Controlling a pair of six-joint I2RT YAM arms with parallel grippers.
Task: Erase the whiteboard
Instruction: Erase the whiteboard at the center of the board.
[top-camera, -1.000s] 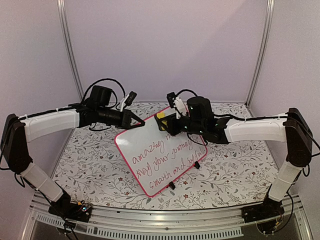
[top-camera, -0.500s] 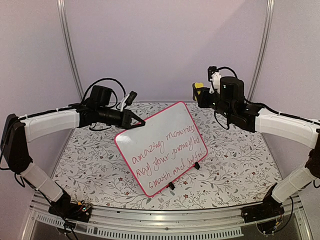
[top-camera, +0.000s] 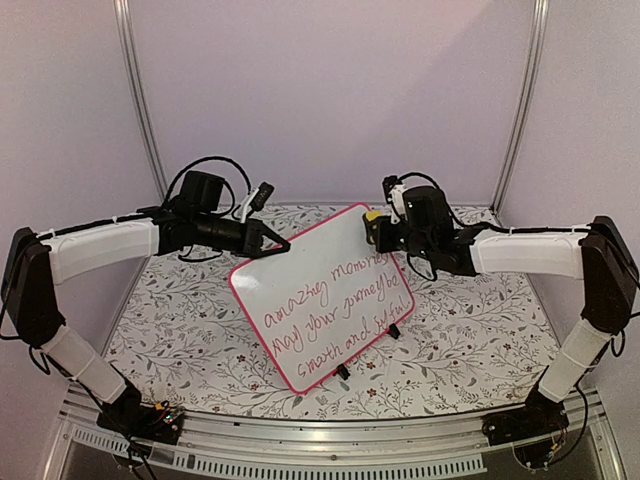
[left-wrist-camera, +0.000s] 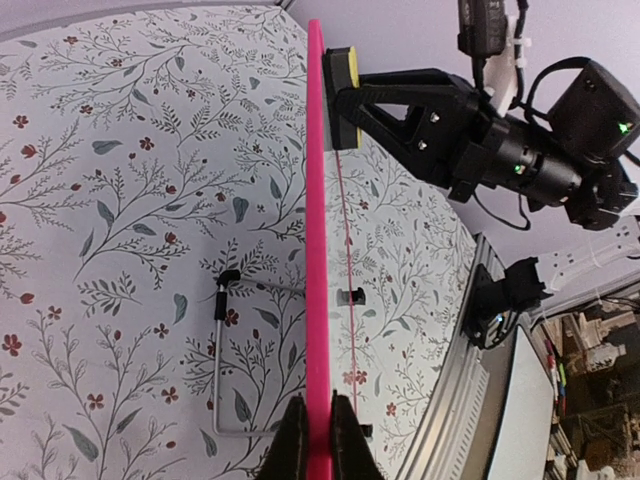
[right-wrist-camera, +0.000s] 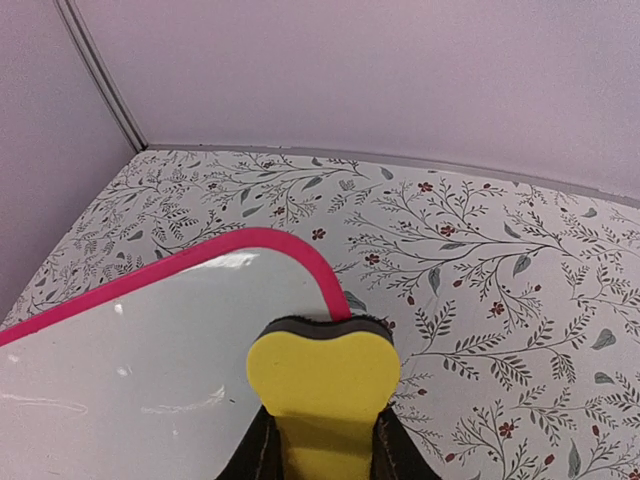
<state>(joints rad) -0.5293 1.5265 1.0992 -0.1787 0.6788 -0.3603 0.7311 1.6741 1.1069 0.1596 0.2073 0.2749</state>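
The whiteboard (top-camera: 322, 300), pink-framed, stands tilted on the floral table and carries several lines of red handwriting. My left gripper (top-camera: 283, 247) is shut on its upper left edge. In the left wrist view the board shows edge-on as a pink strip (left-wrist-camera: 317, 230) running up from between my left gripper's (left-wrist-camera: 318, 442) closed jaws. My right gripper (top-camera: 378, 230) is shut on a yellow eraser (top-camera: 372, 217) at the board's top right corner. In the right wrist view the eraser (right-wrist-camera: 322, 372) has its dark felt face against the whiteboard's (right-wrist-camera: 140, 370) rounded corner, with my right gripper (right-wrist-camera: 322, 455) below it.
Two black clip feet (top-camera: 394, 330) (top-camera: 343, 371) sit on the board's lower edge. A thin wire stand (left-wrist-camera: 222, 350) lies on the table behind the board. Walls close in the back and sides. An aluminium rail (top-camera: 330, 440) runs along the near edge.
The right arm lifted the eraser off the board's upper part, swung up and to the right, then came back down to the top right corner. The left arm and the board stayed put.
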